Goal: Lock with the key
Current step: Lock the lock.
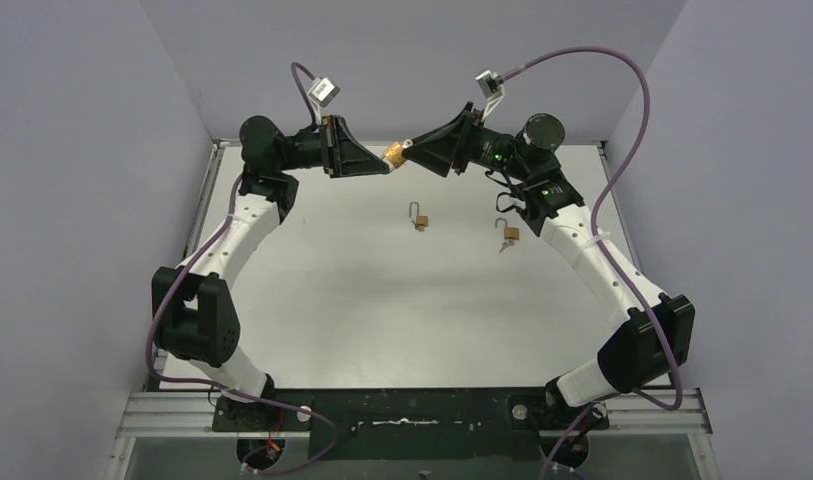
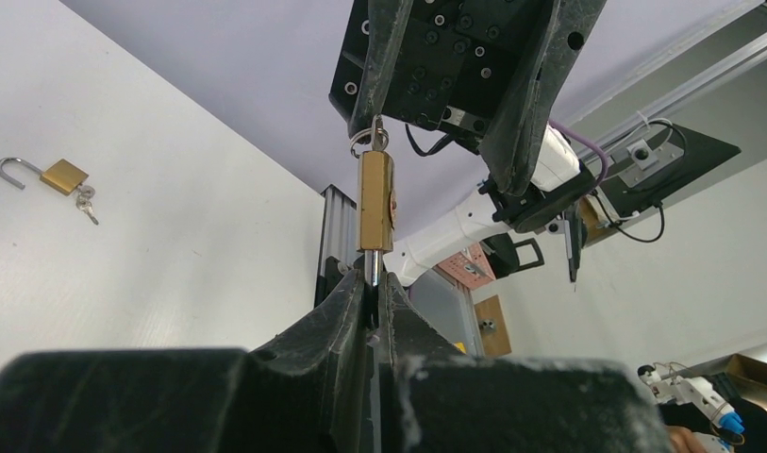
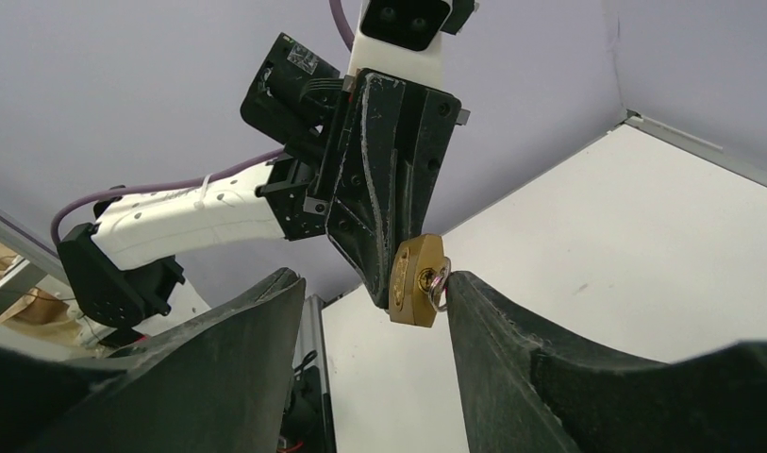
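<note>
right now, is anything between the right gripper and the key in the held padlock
nothing visible. the left gripper holds the padlock up by its shackle, and the key in its base sits in the open gap of the right gripper, with only air between

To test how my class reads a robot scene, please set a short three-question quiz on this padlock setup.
1. True or false: the left gripper is shut on the shackle of the raised padlock.
2. How many other padlocks lie on the table? A one, B two, C three.
3. Fill in: the jaws of the right gripper stand ___ on either side of the key.
Key: 1 true; 2 B; 3 open.
</note>
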`<state>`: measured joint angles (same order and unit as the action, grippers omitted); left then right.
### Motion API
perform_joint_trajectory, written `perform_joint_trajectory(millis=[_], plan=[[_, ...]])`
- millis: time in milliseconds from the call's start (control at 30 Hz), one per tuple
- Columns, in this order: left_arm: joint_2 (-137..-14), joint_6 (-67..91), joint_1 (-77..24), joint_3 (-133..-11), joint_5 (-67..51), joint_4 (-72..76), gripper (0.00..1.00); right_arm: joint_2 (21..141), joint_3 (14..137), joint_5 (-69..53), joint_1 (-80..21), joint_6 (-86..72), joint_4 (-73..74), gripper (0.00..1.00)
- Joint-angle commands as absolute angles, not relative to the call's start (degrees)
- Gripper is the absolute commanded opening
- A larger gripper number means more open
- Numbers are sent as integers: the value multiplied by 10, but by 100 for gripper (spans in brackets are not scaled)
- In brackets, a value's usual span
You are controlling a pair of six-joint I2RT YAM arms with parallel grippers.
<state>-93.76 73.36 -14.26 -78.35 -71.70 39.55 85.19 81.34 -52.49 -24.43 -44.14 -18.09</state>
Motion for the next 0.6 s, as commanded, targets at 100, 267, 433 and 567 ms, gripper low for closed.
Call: perform_joint_trajectory(millis=[100,267,433,567], plan=[[-899,718,-143,-777,-709,399,0,855,846,-523,-251,-444,-211,49],[-895,716,-143,-775,-710,396,0,860,852,-525,-255,-445,-211,34],[-891,714,-145,-774,-712,392,0,863,854,-525,-258,-444,-211,25],[-887,707,-145,-771,-714,387,0,867,861,-525,-260,-439,-202,16]])
